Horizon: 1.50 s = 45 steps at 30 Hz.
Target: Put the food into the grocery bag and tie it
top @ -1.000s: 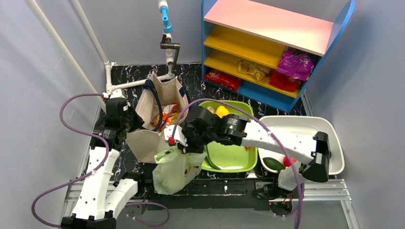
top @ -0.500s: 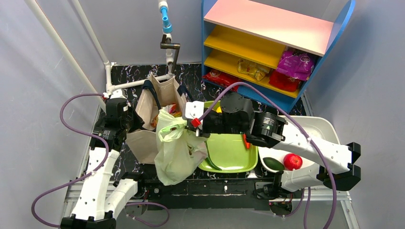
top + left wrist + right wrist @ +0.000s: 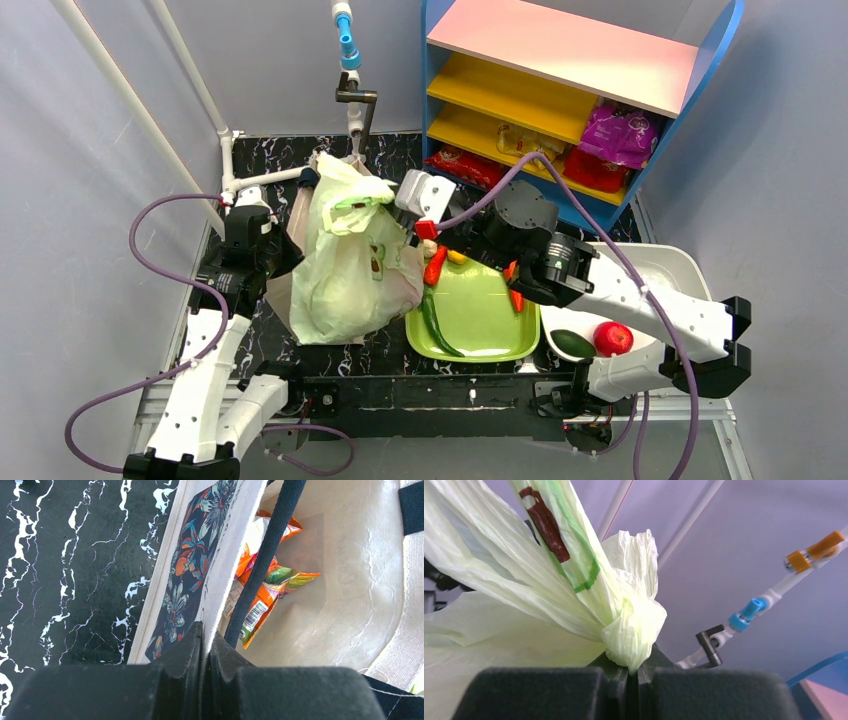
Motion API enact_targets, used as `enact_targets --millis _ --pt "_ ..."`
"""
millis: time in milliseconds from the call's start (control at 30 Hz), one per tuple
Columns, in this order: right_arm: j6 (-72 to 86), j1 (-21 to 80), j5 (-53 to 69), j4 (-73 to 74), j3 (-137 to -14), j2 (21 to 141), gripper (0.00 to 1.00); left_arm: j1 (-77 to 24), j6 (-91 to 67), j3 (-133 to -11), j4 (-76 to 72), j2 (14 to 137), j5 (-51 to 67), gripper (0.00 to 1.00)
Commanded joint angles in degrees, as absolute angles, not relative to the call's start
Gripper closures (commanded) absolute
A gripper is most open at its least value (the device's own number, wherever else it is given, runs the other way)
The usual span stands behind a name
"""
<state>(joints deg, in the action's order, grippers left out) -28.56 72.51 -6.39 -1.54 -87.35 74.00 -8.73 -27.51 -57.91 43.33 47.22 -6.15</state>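
Two arms are engaged, and both have their jaws closed on something.

Top view: the right gripper (image 3: 398, 218) holds the grocery bag (image 3: 350, 270) by its gathered neck. The bag hangs over the canvas tote (image 3: 280, 295) and hides the tote's mouth. One second back it hung low at the tote's near side, and half a second back it was up against the tote's right wall. So the right arm has lifted it up and across. The left gripper (image 3: 283, 258) sits at the tote's left rim, unmoved. Right of the tote, the green tray (image 3: 480, 310) carries loose produce (image 3: 434, 265). A red fruit (image 3: 612, 338) lies in the white tub (image 3: 690, 265) further right.

Left wrist view: the jaws are pinched shut on the tote's rim cloth, with the dark strap (image 3: 265, 560) just beside them. Snack packets (image 3: 260, 605) lie inside the tote.

Right wrist view: the jaws are clamped on a twisted wad of the bag's plastic, and the handles fan out above. It looks knotted, but I cannot confirm that.

Judgement: the bag appears filled and closed and is being carried over the tote. Food outside the bag suggests the packing may be incomplete.
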Motion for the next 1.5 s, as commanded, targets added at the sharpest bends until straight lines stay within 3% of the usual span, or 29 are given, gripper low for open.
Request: enact_targets --millis 0,467,700,933,1067,1467 --pt "-33.5 71.5 -10.1 -17.7 -94.7 77.3 0.99 -9.2 -26.7 -59.7 43.5 46.8 -5.5 1.0" --pt "-27.4 62.7 -3.1 -18.5 -116.9 94.7 0.99 -10.5 -25.8 -60.2 44.1 47.2 -6.4 1.0" --pt "-17.4 61.3 3.2 -20.5 -108.3 94.5 0.99 -12.5 -24.7 -61.2 44.4 47.7 -8.8 1.0" --pt "-8.1 58.5 13.5 -25.1 -82.0 89.3 0.99 -13.8 -25.1 -62.1 44.6 48.4 -9.1 1.0" --pt "-5.5 58.5 21.4 -19.4 -86.9 92.4 0.99 -13.9 -25.0 -62.4 45.2 48.1 -8.4 1.0" --pt "-6.9 63.9 25.2 -11.8 -99.0 94.6 0.99 -14.4 -24.4 -61.8 44.0 48.2 -7.6 1.0"
